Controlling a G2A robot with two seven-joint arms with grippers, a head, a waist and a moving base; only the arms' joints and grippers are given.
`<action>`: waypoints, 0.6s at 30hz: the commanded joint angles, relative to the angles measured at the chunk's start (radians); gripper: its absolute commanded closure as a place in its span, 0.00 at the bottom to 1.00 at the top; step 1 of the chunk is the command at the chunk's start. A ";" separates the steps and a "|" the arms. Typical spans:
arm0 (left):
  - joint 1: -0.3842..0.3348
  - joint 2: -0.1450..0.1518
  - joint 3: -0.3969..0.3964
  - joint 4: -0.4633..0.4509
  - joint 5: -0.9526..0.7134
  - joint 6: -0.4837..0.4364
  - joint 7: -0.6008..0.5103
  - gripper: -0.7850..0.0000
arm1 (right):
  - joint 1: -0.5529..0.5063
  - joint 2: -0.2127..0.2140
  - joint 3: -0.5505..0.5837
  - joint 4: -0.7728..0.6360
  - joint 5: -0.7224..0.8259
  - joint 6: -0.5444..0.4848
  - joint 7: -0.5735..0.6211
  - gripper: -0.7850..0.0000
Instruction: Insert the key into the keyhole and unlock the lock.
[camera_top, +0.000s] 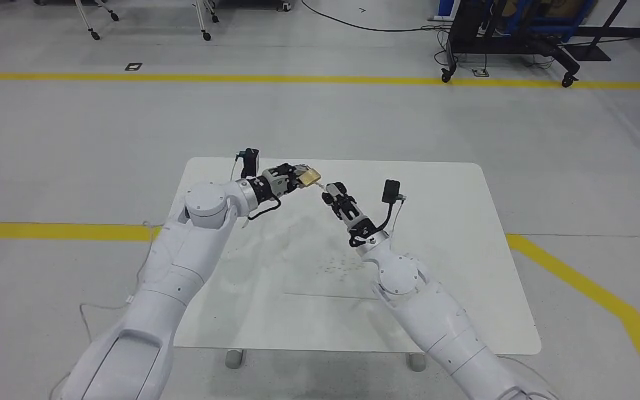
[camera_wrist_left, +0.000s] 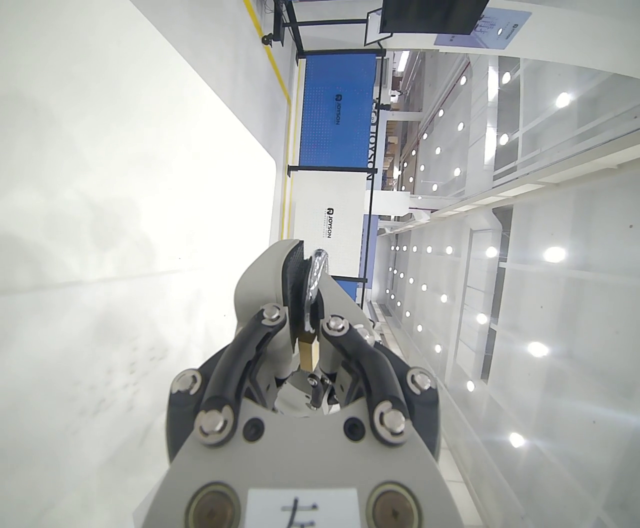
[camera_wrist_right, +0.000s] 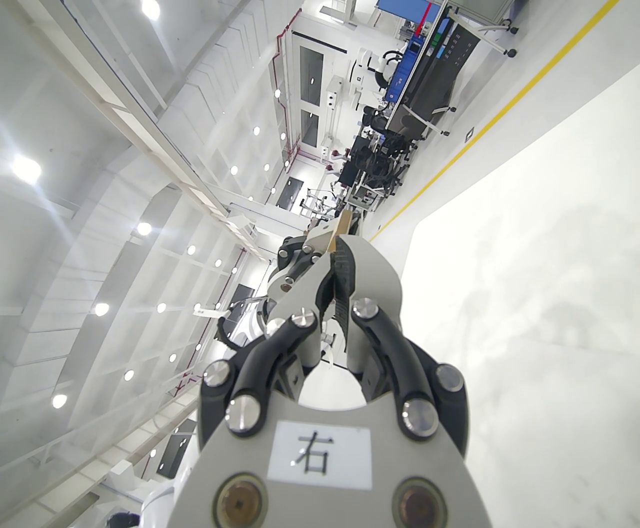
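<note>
- Above the worktop (camera_top: 450, 280), near its 12 o'clock edge, the brass lock (camera_top: 308, 177) is hanging in the air, clear of the surface.
- The left claw (camera_top: 297, 178) is gripping the lock from its 9 o'clock side, and the brass body is sticking out past the fingertips.
- The right claw (camera_top: 331, 191) is sitting just beside the lock, at its 4 o'clock, and is pointing toward it. Its fingers are pressing together, and I cannot tell whether anything thin is lying between them.
- Both arms are reaching in over the worktop from its 6 o'clock side.
</note>
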 joint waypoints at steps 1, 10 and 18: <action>0.002 0.001 0.000 -0.006 0.008 0.000 -0.003 1.00 | -0.002 -0.002 0.003 -0.002 -0.001 0.003 0.001 1.00; 0.019 0.002 -0.001 -0.035 0.043 -0.013 0.030 1.00 | 0.001 -0.013 0.009 0.001 -0.004 0.027 0.000 1.00; 0.032 0.002 -0.006 -0.055 0.048 -0.008 0.045 1.00 | 0.009 -0.025 0.007 0.011 -0.030 0.049 -0.035 1.00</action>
